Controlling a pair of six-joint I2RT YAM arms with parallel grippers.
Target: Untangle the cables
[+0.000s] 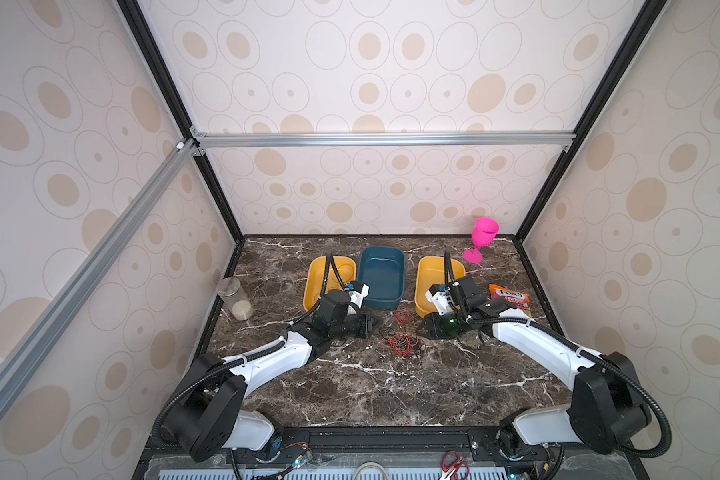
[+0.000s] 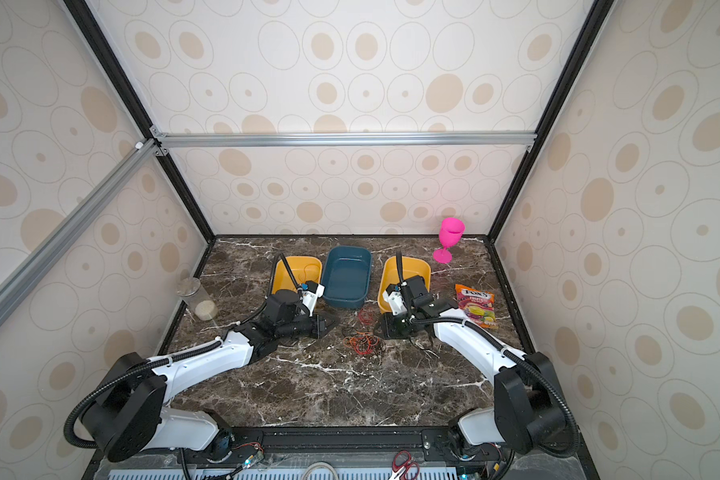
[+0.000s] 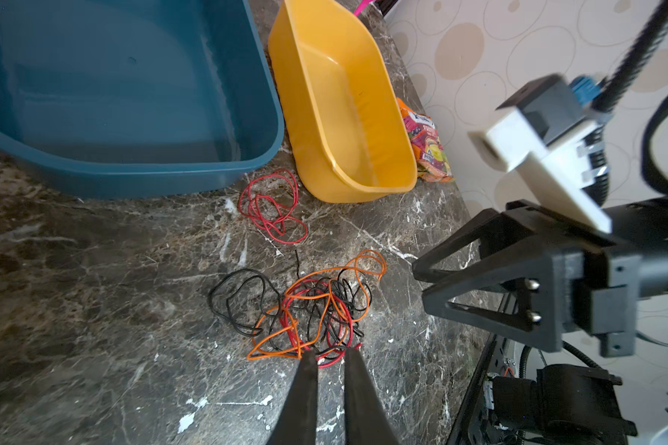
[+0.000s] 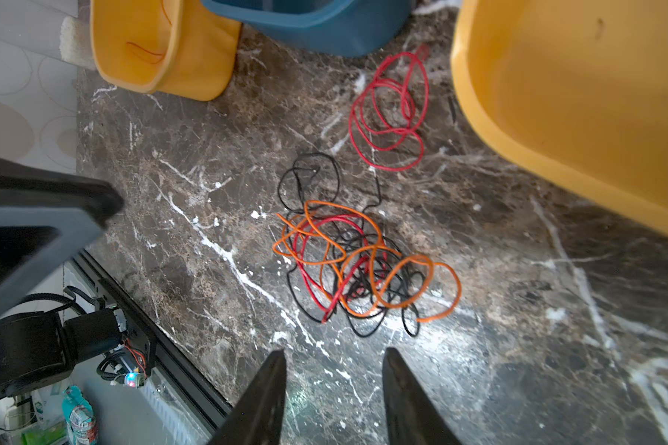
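Cables [image 3: 317, 304] lay tangled mid-frame; left gripper [image 3: 329, 352] narrowly parted at their edge, right gripper [image 4: 335, 352] half-open, empty; strand selection was probably in hand, requiring a single-strand pinch

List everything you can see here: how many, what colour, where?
blue tray: one, dark blue, back centre
yellow trays: two, flanking the blue tray
tangled cables: one heap, orange, red and black, mid-table between the arms
loose cable: one coil, red, before the blue tray
stray wire: one, orange, inside the left arm's yellow tray
goblet: one, pink, far right corner
sweets bag: one, orange, right edge
jar: one, clear, left edge
scissors: one pair, red-handled, front ledge
table: one, dark marble
left end effector: one, black, slightly open, at the heap
right end effector: one, black, open, short of the heap
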